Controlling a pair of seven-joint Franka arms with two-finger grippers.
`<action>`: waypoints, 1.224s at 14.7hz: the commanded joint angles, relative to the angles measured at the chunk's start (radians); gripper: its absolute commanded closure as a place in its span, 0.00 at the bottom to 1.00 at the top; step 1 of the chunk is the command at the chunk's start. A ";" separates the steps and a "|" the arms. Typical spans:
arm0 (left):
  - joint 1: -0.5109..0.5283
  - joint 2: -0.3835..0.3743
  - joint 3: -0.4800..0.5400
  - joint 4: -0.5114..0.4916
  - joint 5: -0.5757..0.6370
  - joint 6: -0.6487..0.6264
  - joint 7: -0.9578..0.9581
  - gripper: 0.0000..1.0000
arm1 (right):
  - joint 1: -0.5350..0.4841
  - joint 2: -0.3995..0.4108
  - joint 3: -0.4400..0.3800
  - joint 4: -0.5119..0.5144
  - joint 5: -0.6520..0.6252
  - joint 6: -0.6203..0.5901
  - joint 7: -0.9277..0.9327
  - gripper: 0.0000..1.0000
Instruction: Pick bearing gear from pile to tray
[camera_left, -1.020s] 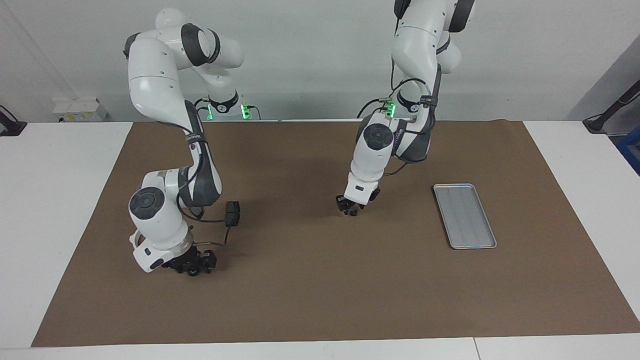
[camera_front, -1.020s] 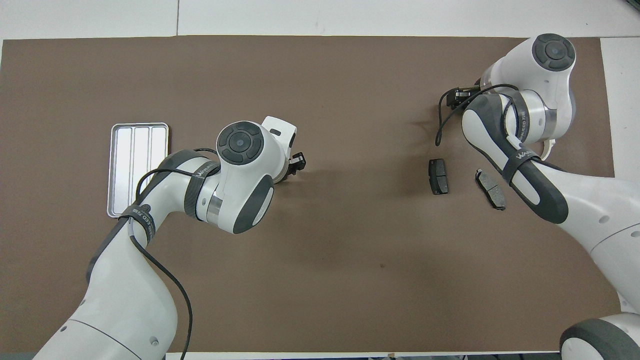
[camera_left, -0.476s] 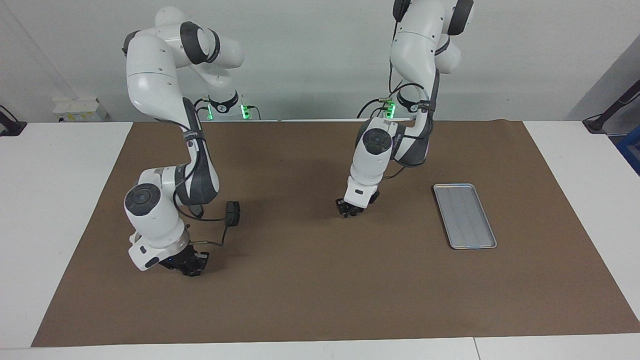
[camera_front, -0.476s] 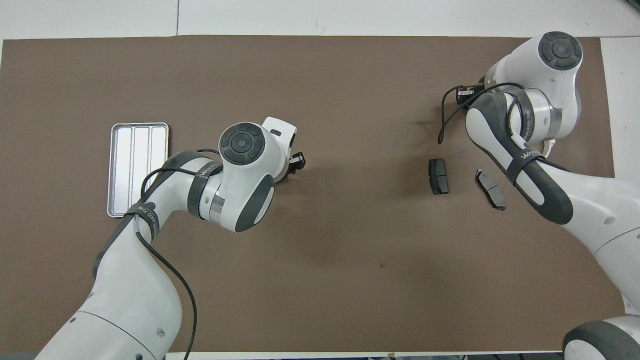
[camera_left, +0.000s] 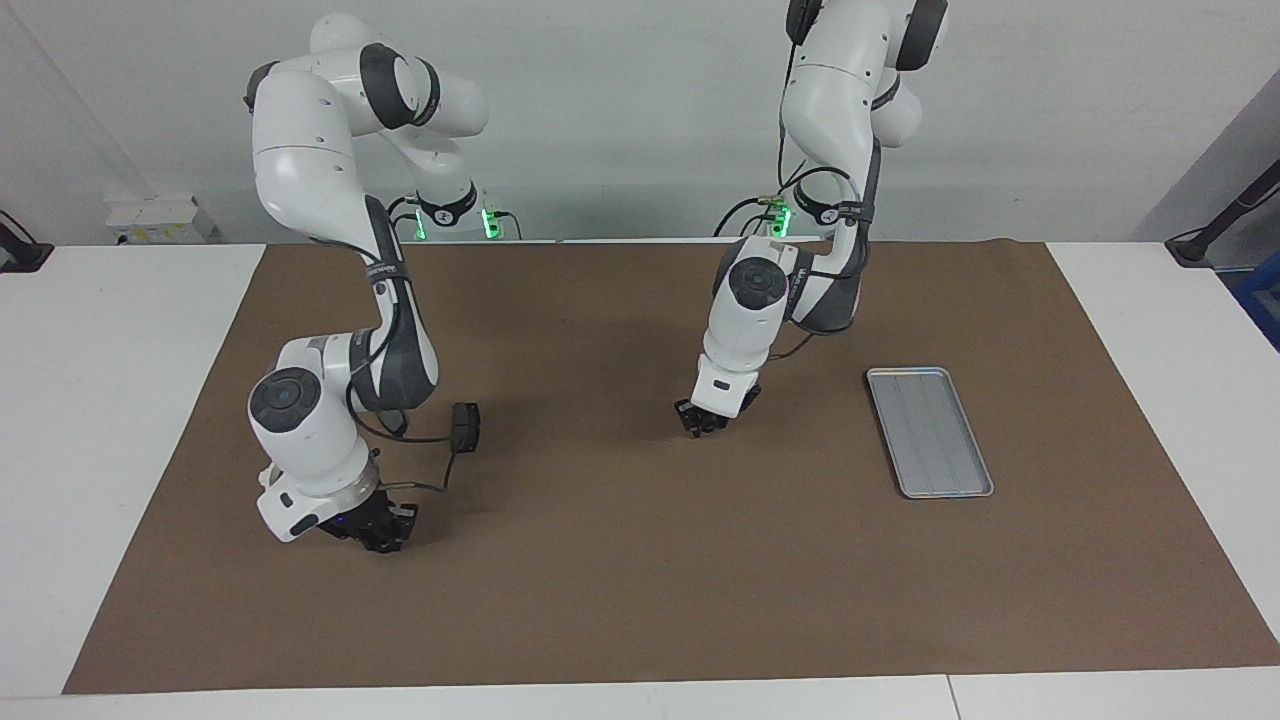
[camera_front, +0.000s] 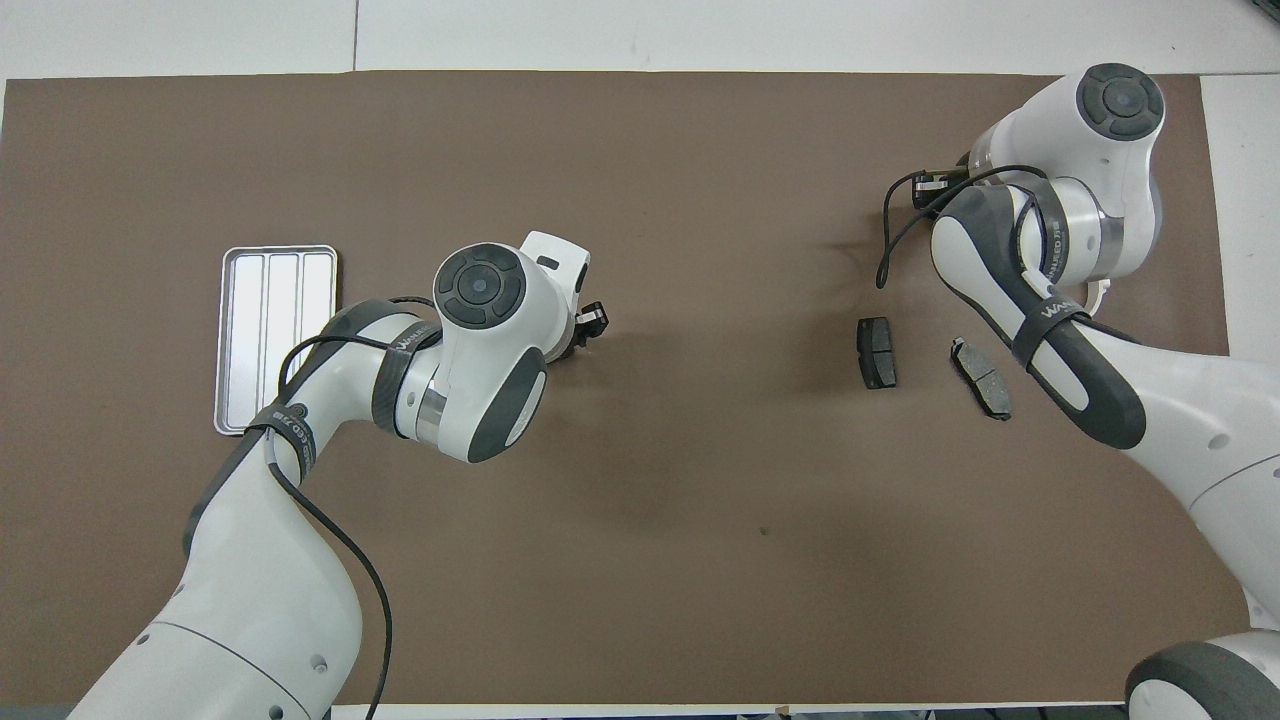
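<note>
The silver tray (camera_left: 930, 432) lies on the brown mat toward the left arm's end and holds nothing; it also shows in the overhead view (camera_front: 275, 340). Two dark grey brake pads (camera_front: 877, 352) (camera_front: 981, 378) lie toward the right arm's end; one shows in the facing view (camera_left: 464, 428). A white curved edge (camera_front: 1100, 293) peeks out under the right arm. My right gripper (camera_left: 385, 530) (camera_front: 925, 188) is low over the mat beside the pads. My left gripper (camera_left: 705, 425) (camera_front: 590, 322) hangs low over the middle of the mat. No small black round pieces show.
The brown mat (camera_left: 640, 600) covers most of the white table. A black cable (camera_front: 885, 235) loops from the right wrist over the mat near the pads.
The right gripper has barely moved. The left gripper has edged slightly toward the tray. Pads and tray have not moved.
</note>
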 joint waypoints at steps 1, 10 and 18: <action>-0.011 0.001 0.009 -0.012 -0.008 0.028 -0.008 0.46 | -0.012 -0.008 0.011 0.000 -0.023 -0.035 0.006 1.00; -0.020 -0.001 0.010 -0.024 -0.008 0.025 -0.018 0.61 | 0.017 -0.175 0.019 0.082 -0.020 -0.389 -0.024 1.00; 0.038 -0.038 0.044 0.077 0.011 -0.220 -0.019 0.90 | 0.019 -0.232 0.022 0.083 -0.015 -0.466 -0.027 1.00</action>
